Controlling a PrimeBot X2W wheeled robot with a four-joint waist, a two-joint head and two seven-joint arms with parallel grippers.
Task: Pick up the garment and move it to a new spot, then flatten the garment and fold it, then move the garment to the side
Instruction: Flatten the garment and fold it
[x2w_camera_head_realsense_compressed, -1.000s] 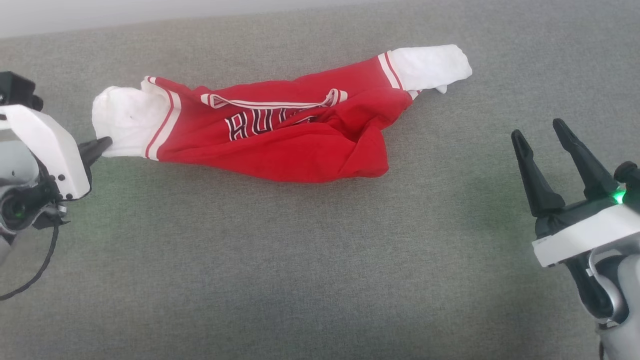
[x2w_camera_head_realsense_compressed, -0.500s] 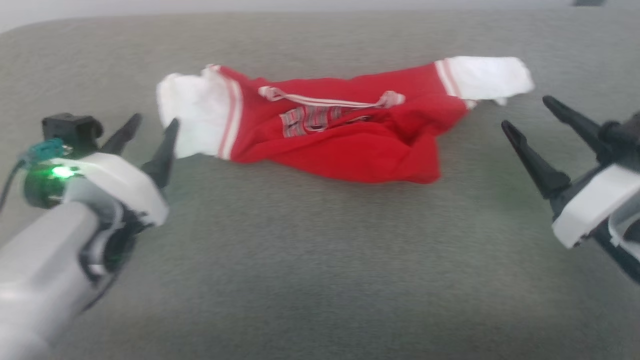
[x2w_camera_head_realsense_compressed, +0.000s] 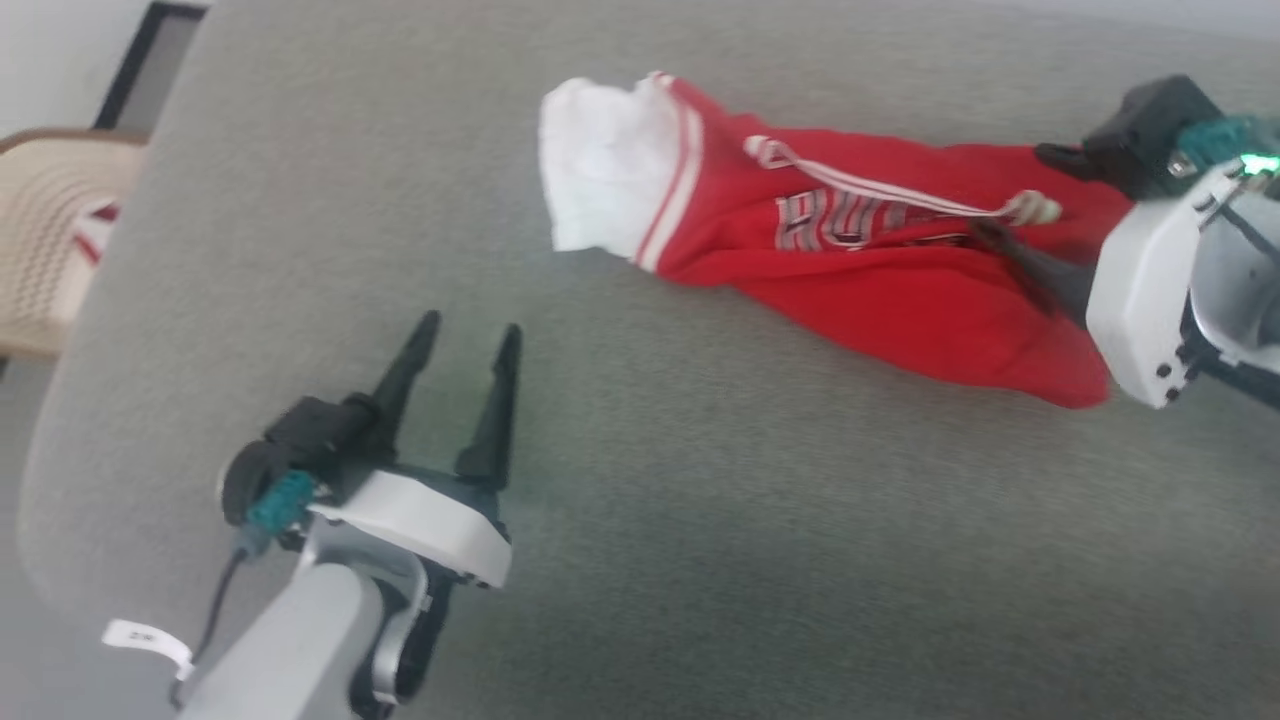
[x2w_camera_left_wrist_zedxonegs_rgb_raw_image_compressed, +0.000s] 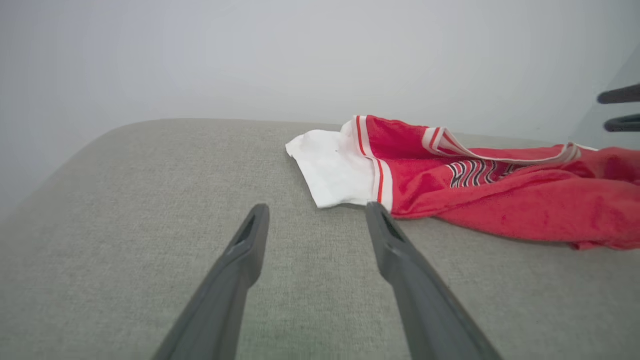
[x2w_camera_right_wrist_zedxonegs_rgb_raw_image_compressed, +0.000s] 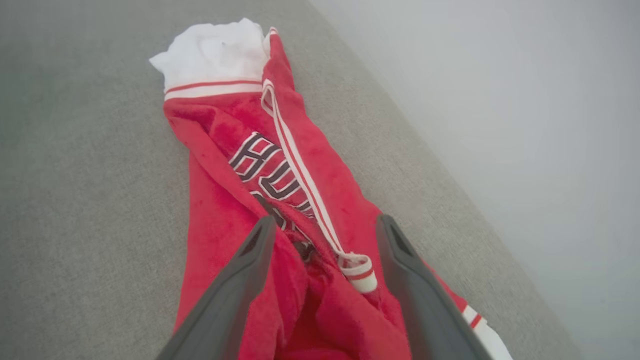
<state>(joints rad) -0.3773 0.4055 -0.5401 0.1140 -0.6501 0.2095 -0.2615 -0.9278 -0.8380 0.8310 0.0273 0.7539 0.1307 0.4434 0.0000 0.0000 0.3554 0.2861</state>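
Observation:
The garment (x2w_camera_head_realsense_compressed: 900, 300) lies crumpled in a long strip on the grey padded surface (x2w_camera_head_realsense_compressed: 700, 550), its white sleeve end (x2w_camera_head_realsense_compressed: 600, 170) toward the left. My left gripper (x2w_camera_head_realsense_compressed: 470, 328) stands open over bare surface, short of that sleeve, with nothing between its fingers. In the left wrist view the left gripper (x2w_camera_left_wrist_zedxonegs_rgb_raw_image_compressed: 316, 207) points at the sleeve end (x2w_camera_left_wrist_zedxonegs_rgb_raw_image_compressed: 335, 170), the right fingertip close to the cloth's edge. My right gripper (x2w_camera_head_realsense_compressed: 1012, 192) is open above the garment's middle. In the right wrist view the right gripper (x2w_camera_right_wrist_zedxonegs_rgb_raw_image_compressed: 326, 220) straddles the striped collar band (x2w_camera_right_wrist_zedxonegs_rgb_raw_image_compressed: 357, 267) and the red folds of the garment (x2w_camera_right_wrist_zedxonegs_rgb_raw_image_compressed: 225, 200).
The surface's rounded left edge (x2w_camera_head_realsense_compressed: 110, 300) drops off near my left arm. A beige perforated basket (x2w_camera_head_realsense_compressed: 50, 250) stands beyond that edge. A pale wall (x2w_camera_left_wrist_zedxonegs_rgb_raw_image_compressed: 300, 60) runs behind the surface's far side. The right gripper's fingers (x2w_camera_left_wrist_zedxonegs_rgb_raw_image_compressed: 620, 107) show at the left wrist view's right edge.
My left gripper has opened, let go of the white sleeve and drawn back from it. The right gripper has moved in over the garment's middle. The head camera has turned.

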